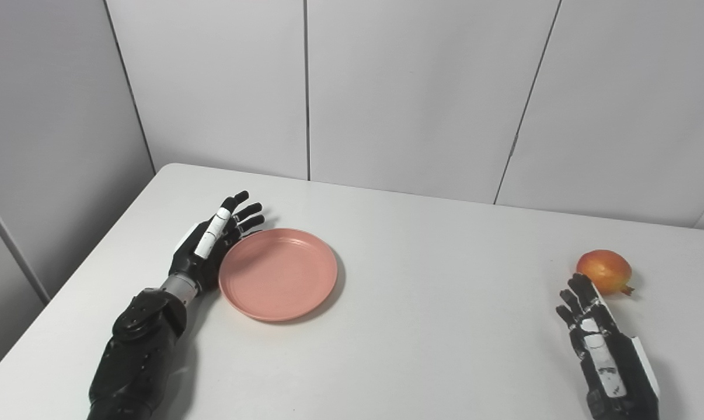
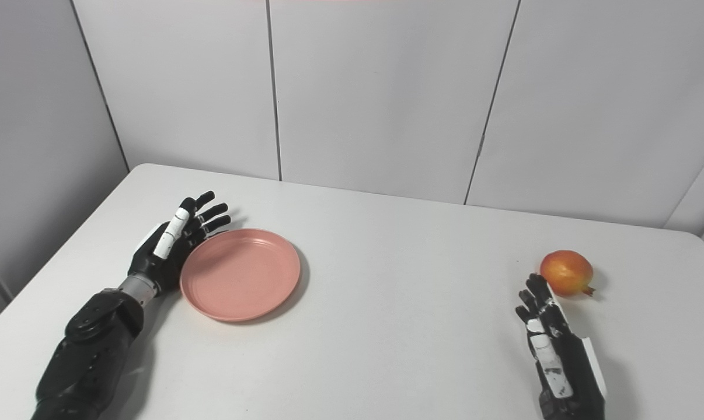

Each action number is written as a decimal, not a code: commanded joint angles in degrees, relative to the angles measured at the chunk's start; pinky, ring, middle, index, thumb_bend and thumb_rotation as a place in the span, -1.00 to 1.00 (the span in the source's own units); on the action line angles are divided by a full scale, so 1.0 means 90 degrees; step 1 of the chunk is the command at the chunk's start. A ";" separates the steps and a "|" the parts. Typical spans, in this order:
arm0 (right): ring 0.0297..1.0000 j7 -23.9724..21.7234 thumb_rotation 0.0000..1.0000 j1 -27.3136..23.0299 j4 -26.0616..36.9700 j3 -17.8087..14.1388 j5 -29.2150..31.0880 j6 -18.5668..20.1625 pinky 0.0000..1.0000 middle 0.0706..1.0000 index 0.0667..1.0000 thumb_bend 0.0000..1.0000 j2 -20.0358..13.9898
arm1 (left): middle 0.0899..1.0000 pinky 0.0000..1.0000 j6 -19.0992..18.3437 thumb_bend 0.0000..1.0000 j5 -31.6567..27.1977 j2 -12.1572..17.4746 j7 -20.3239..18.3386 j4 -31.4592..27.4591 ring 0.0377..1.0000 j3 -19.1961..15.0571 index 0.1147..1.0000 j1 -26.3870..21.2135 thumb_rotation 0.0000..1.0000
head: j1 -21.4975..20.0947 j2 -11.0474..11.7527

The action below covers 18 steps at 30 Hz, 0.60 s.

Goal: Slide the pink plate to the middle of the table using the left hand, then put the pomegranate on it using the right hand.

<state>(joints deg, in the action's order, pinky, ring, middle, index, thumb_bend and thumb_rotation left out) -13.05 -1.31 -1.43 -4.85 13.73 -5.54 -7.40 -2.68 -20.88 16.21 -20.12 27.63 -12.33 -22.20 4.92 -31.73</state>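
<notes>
Pink, round and shallow, the plastic plate lies flat on the white table, left of centre. I see my left hand set on edge just beside the plate's left rim, palm facing the plate. Its fingers are extended and slightly spread, pointing toward the far side of the table and curving past the plate's far-left edge; they hold nothing. I cannot tell whether the palm actually touches the rim. The left forearm runs back to the near-left corner of the picture.

The red-orange pomegranate sits on the table at the far right, well apart from the plate, its small crown pointing right. My right hand rests near the table's near-right edge, palm facing left, fingers stretched out, a little apart and empty. The fingertips point at the pomegranate and end just beside its near-left side; contact cannot be confirmed.
</notes>
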 commanded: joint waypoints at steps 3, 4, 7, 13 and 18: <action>0.94 -0.0010 0.49 0.0223 -0.0213 0.0105 0.0045 -0.0058 0.95 0.95 0.88 0.70 0.0167 | 0.79 0.64 -0.0215 0.70 0.0037 -0.0213 0.0205 -0.0470 0.76 0.0109 0.87 0.0024 0.41 | -0.0022 -0.0017; 0.94 -0.0005 0.49 0.0225 -0.0200 0.0110 0.0036 -0.0053 0.95 0.95 0.88 0.70 0.0170 | 0.82 0.69 -0.0243 0.70 0.0014 -0.0265 0.0243 -0.0526 0.78 0.0115 0.91 0.0046 0.39 | -0.0022 -0.0017; 0.94 0.0004 0.50 0.0225 -0.0199 0.0116 0.0030 -0.0036 0.94 0.95 0.88 0.70 0.0170 | 0.88 0.74 -0.0295 0.65 -0.0009 -0.0446 0.0351 -0.0641 0.82 0.0150 0.97 0.0095 0.39 | -0.0028 -0.0022; 0.94 0.0007 0.48 0.0219 -0.0190 0.0137 0.0033 -0.0046 0.95 0.94 0.88 0.70 0.0180 | 0.92 0.71 -0.0363 0.67 -0.0004 -0.0653 0.0551 -0.0567 0.86 0.0135 1.00 0.0069 0.31 | -0.0069 -0.0054; 0.95 -0.0015 0.49 0.0196 -0.0210 0.0166 0.0023 -0.0066 0.96 0.95 0.88 0.69 0.0179 | 0.96 0.72 -0.0442 0.68 0.0137 -0.0847 0.0908 -0.0756 0.88 0.0201 1.00 0.0119 0.34 | -0.0142 -0.0059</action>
<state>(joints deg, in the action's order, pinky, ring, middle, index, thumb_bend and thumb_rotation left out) -13.04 -1.33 -1.30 -4.27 13.65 -5.53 -7.26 -5.47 -20.03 9.03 -13.00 21.53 -10.73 -20.57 3.78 -32.17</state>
